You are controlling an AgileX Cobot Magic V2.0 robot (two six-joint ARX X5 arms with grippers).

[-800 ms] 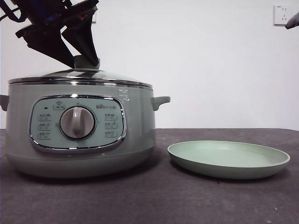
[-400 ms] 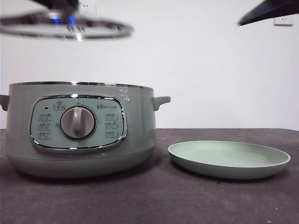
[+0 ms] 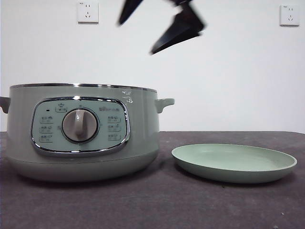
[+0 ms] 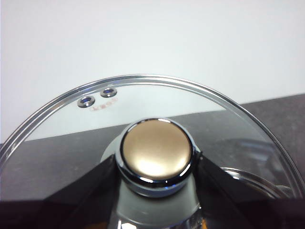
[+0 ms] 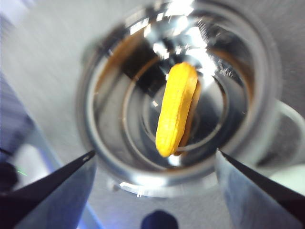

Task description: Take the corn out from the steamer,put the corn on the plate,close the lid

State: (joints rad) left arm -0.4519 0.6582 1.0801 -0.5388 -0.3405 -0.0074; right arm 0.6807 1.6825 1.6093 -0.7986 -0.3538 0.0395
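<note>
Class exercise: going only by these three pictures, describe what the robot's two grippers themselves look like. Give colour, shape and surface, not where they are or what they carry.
The right gripper has two black jaws that taper like long flat wedges to sharp tips; in the front view it shows as dark, angular blades. The left gripper has matching black jaws, smooth and slightly glossy, with broad sloping faces. No cables, markings or labels are visible on either.
</note>
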